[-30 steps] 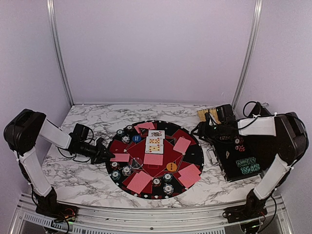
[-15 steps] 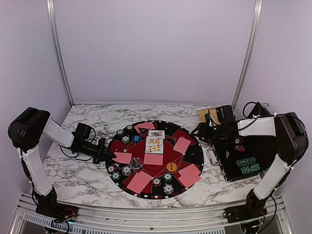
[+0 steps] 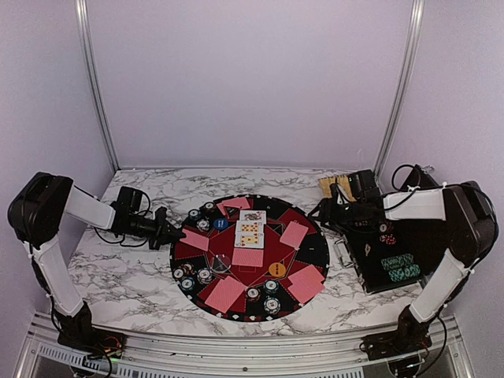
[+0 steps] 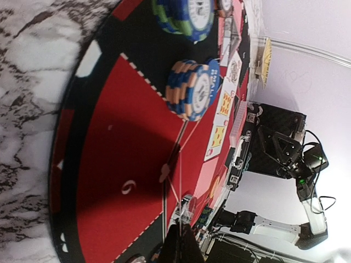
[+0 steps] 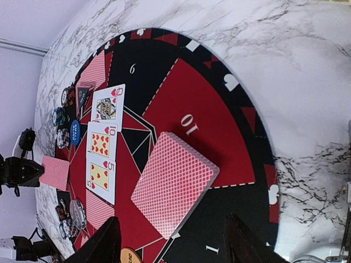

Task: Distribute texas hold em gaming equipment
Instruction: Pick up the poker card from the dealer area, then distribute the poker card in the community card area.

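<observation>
Left hand (image 3: 175, 235), pinching a card (image 3: 195, 240), has swung farther out.

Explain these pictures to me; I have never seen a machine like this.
These are two robot arms bolted to a marble table. One picture looks down from above and behind them; the other two come from a camera on each wrist. On the table lies a round mat with chip stacks, three face-up cards and a deck; a black case sits at the right. The left claw is shut on one card at the mat's left edge. The right claw is open and empty, near the deck.
</observation>
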Controlling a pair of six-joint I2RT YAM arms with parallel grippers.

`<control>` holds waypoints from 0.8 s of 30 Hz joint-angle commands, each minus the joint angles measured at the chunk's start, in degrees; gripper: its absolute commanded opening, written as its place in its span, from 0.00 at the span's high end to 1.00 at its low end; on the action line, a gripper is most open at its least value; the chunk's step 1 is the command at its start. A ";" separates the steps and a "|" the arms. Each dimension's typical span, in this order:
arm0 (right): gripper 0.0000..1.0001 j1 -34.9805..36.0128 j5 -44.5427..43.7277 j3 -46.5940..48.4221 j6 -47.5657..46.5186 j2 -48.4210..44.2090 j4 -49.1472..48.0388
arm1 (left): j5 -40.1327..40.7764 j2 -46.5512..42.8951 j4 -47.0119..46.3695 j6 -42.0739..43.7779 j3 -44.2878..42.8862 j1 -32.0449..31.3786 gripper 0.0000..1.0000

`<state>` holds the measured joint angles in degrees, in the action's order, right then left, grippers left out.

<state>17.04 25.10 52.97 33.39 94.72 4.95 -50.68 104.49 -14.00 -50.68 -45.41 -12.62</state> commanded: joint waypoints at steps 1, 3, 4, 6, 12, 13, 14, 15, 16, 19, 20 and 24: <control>0.38 1.04 -0.90 1.44 -0.51 -1.72 0.05 | -1.91 -4.03 -1.56 -0.54 -1.42 0.11 1.00; 0.38 1.13 -1.15 1.43 -0.59 -2.04 0.11 | -2.05 -5.12 -1.56 -0.77 -1.48 -0.83 1.00; 0.38 1.13 -1.27 1.43 -0.60 -2.16 0.14 | -1.90 -5.63 -1.54 -1.07 -1.59 -1.62 1.00; 0.38 1.23 -1.54 1.50 -0.75 -2.39 0.30 | -1.33 -6.55 -1.56 -1.71 -1.90 -3.40 1.00; 0.38 1.30 -2.05 1.06 -1.09 -3.45 0.88 | 3.69 -7.94 -1.56 -4.81 -3.38 -10.96 1.00; 0.38 1.33 -2.19 1.00 -1.19 -3.67 1.17 | 4.66 -8.07 -1.56 -5.28 -3.57 -12.28 1.00; 0.38 1.41 -2.24 0.87 -1.31 -3.93 1.20 | 5.75 -8.30 -1.56 -5.58 -3.85 -13.61 1.00; 0.37 1.42 -2.33 0.70 -1.31 -4.15 1.28 | 6.85 -8.54 -1.48 -5.96 -4.04 -14.95 1.00; 0.38 1.42 -2.34 0.53 -1.44 -4.45 1.31 | 7.73 -8.61 -1.48 -6.34 -4.33 -16.24 1.00; 0.38 1.42 -2.44 0.19 -1.59 -5.16 1.42 | 10.93 -8.60 -1.30 -7.33 -5.05 -19.76 1.00; 0.38 1.41 -2.43 0.10 -1.65 -5.35 1.45 | 12.12 -8.31 -1.17 -7.71 -5.23 -20.91 1.00; 0.38 1.42 -2.36 -0.39 -1.67 -5.73 1.27 | 15.20 -6.32 -0.31 -8.28 -6.96 -25.44 1.00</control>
<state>17.80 23.44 52.93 32.67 90.59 5.63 -40.14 97.58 -14.61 -57.87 -49.69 -34.85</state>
